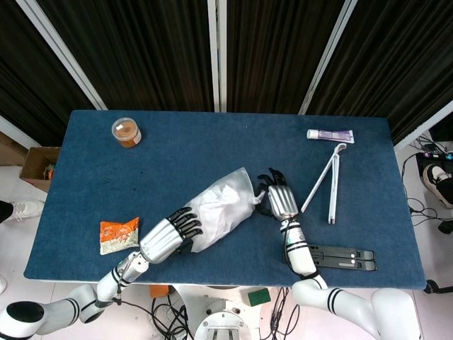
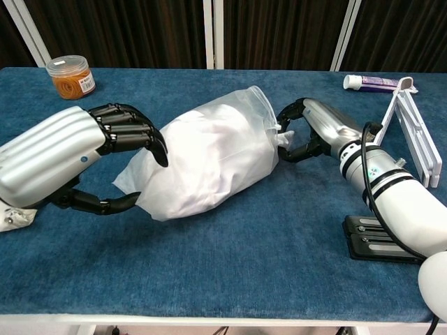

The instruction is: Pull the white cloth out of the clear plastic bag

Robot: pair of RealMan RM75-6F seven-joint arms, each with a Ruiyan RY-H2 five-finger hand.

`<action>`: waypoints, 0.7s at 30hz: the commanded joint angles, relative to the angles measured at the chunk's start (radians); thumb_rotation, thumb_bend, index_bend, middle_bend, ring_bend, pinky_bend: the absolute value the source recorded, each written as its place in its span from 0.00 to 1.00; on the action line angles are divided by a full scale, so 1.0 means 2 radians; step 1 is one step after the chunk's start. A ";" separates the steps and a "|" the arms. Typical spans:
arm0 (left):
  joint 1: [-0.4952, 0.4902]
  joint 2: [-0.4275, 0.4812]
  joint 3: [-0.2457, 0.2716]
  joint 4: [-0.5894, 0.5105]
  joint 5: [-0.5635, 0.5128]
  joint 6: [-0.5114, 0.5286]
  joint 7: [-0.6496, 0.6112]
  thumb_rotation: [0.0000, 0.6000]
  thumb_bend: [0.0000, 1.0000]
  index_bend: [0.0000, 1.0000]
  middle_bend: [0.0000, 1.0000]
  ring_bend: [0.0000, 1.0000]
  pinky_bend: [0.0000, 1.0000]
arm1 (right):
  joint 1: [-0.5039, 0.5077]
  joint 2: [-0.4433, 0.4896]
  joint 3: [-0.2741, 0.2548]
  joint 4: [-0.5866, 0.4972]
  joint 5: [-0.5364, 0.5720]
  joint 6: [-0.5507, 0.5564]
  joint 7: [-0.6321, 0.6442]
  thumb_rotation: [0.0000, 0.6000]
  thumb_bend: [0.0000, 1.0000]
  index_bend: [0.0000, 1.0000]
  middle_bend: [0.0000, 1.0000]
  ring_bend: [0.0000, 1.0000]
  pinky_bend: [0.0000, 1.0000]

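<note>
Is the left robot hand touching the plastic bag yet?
Touching. In the chest view the left robot hand wraps the closed end of the plastic bag, with dark fingers lying on top of it and the thumb beneath.

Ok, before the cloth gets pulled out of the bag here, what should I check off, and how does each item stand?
1. Left hand holds the closed end of the clear plastic bag: ok, fingers curl over and under it.
2. Right hand pinches the white cloth at the bag mouth: cannot tell, its fingertips meet white material there.
3. White cloth out of the bag: not ok, it fills the bag.
4. Bag mouth faces the right hand: ok.
5. White clothes hanger clear of the right hand: ok, apart.
</note>
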 commanded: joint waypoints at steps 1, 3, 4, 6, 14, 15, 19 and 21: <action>0.003 0.003 0.005 0.000 0.003 0.003 0.006 1.00 0.29 0.39 0.32 0.26 0.22 | -0.001 0.001 0.002 0.000 0.002 0.001 0.000 1.00 0.52 0.81 0.26 0.00 0.07; 0.007 0.005 0.010 -0.003 0.004 0.008 0.005 1.00 0.29 0.38 0.31 0.26 0.22 | -0.001 0.002 0.003 0.000 0.003 0.001 -0.001 1.00 0.52 0.81 0.26 0.00 0.07; 0.008 0.006 0.012 -0.003 0.005 0.010 0.006 1.00 0.29 0.38 0.31 0.25 0.22 | -0.001 0.002 0.004 0.000 0.004 0.002 0.000 1.00 0.52 0.81 0.26 0.00 0.07; 0.011 0.006 0.016 -0.005 0.009 0.014 0.010 1.00 0.29 0.37 0.31 0.25 0.22 | -0.001 0.001 0.005 0.002 0.006 0.001 0.001 1.00 0.52 0.81 0.26 0.00 0.07; -0.006 -0.004 0.014 -0.020 0.020 0.006 0.015 1.00 0.29 0.36 0.28 0.21 0.21 | 0.000 -0.002 0.007 0.006 0.007 0.001 0.006 1.00 0.52 0.81 0.26 0.00 0.07; -0.009 -0.006 0.013 -0.021 0.021 0.003 0.017 1.00 0.29 0.36 0.27 0.21 0.21 | 0.000 -0.002 0.007 0.006 0.007 0.001 0.007 1.00 0.52 0.81 0.26 0.00 0.07; -0.020 -0.013 0.004 -0.018 0.013 -0.018 0.024 1.00 0.29 0.37 0.27 0.21 0.22 | 0.000 -0.001 0.007 0.005 0.007 0.001 0.008 1.00 0.52 0.81 0.26 0.00 0.07; -0.024 -0.014 0.001 -0.013 0.006 -0.029 0.027 1.00 0.29 0.40 0.27 0.21 0.22 | 0.000 -0.001 0.006 0.003 0.005 0.001 0.009 1.00 0.52 0.81 0.26 0.00 0.07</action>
